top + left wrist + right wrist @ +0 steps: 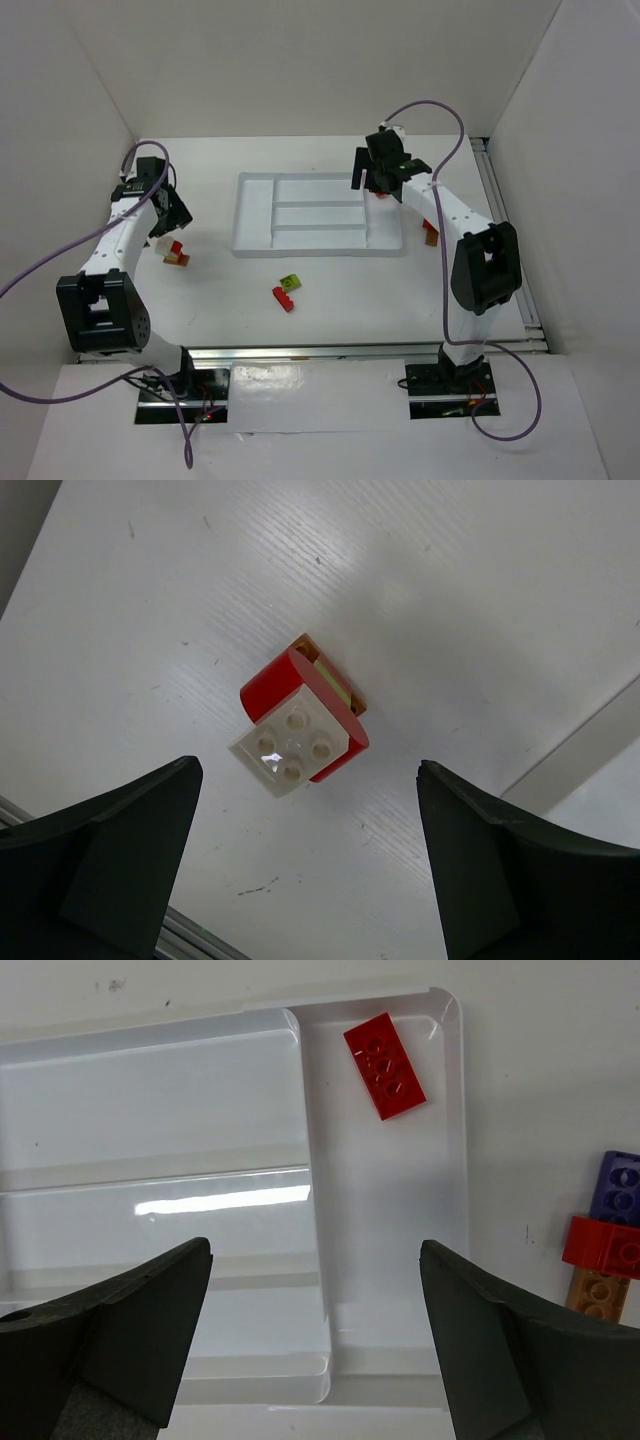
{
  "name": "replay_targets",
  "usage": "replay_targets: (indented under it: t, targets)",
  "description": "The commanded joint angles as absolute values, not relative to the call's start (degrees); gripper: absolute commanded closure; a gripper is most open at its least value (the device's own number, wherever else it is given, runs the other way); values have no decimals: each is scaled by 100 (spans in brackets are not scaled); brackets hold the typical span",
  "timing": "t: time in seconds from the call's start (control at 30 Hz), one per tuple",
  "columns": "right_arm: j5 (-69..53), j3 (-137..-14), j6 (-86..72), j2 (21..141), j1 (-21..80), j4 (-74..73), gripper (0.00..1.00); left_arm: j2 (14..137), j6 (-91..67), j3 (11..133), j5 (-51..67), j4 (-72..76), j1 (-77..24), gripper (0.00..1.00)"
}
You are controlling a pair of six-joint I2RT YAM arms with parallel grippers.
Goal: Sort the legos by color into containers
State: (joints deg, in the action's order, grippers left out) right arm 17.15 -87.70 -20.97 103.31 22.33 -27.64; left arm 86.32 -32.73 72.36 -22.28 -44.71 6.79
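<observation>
Right of the tray [462,1160], blue, red, orange bricks [605,1245]; left pincer [310,880], right pincer [315,1350] wide, empty

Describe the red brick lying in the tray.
The red brick is a glossy plastic rectangle with one row of round marks on its upper face. It lies flat and askew on the floor of the tray, in its end compartment, near a corner, alone there and clear of the walls. Nothing else touches it.
</observation>
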Motion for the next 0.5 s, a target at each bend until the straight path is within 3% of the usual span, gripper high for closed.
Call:
replay_targets:
  t: [0.0, 0.23, 0.47]
  targets:
    - [1775, -8684, -2118, 10125, 2259, -2777, 8, 8824, -3111, 7137, -2206, -4184, 694, 0]
    - [1775, -8578, -2171, 10125, 2259, -2777, 13, 8982, -3050, 7075, -1926, -4061, 747, 3]
    - [1714, -8578, -2171, 10125, 2259, -2725, 18, 8912, -3050, 6899, -1854, -4061, 747, 16]
